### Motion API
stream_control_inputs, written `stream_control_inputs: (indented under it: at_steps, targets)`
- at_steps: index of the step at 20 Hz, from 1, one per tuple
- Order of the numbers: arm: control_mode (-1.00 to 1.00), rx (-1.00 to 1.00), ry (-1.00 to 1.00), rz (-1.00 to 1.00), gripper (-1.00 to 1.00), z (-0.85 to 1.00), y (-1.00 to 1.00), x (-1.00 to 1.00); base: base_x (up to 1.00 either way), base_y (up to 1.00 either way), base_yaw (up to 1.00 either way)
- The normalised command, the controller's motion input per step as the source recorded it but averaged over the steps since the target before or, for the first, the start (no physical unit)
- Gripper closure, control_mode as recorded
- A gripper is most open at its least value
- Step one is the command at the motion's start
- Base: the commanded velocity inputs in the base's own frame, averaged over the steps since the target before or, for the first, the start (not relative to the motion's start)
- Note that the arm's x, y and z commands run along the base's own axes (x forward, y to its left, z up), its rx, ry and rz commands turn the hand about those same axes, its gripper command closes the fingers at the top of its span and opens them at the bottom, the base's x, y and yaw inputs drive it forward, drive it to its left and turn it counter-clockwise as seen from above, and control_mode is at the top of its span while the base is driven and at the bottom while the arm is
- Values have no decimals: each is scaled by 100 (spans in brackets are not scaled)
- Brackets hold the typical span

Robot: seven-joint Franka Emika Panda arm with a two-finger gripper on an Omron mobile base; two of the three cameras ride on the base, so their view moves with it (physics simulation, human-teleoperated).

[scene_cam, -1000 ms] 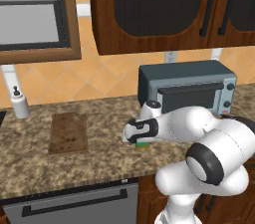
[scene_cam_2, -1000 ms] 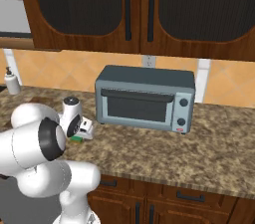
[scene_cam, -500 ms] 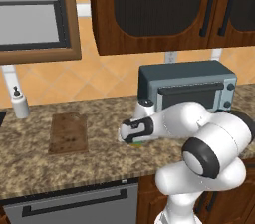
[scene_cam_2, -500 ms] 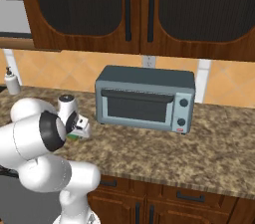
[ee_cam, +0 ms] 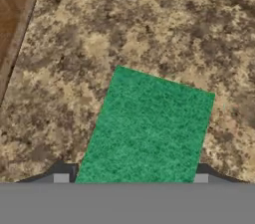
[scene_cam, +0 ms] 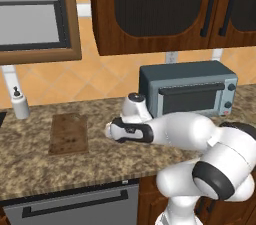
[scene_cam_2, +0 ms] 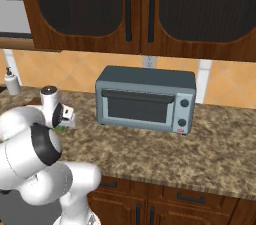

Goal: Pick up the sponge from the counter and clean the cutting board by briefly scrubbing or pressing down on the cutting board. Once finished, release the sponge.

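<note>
Arm has swung left along the surface since the earlier frames: hand was just in front of the toaster oven's left end, now it sits between the oven and the cutting board, closer to the board. Base views unchanged, so the arm moved, not the camera.

Largest to smallest:
- Surface: long speckled granite run, carries everything below.
- Toaster oven: grey-blue, door closed, against the back wall; inside not visible.
- Cutting board: flat on the surface, left of the hand, well apart from it. In the hand view its corner shows at top left, clear of the sponge.
- Soap bottle: upright at the back wall, left of the board.
- Sponge: green face up, framed between the two fingertips, over bare granite, not over the board. Green sliver also shows under the hand in the right base view.

Tool: fingers stand on either side of the sponge, spread about as wide as the sponge. Whether they press on it, cannot tell.
</note>
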Motion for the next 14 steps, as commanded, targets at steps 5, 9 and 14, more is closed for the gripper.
stream_control_inputs:
  at_steps: [5, 9, 14]
  targets:
    - [-100, 22, -1, 17, 100, 40, 100, 38, 0, 0, 0]
    - [-100, -8, 0, 26, 100, 3, 100, 3, 0, 0, 0]
    - [-100, -30, -1, 15, 100, 2, 100, 0, 0, 0, 0]
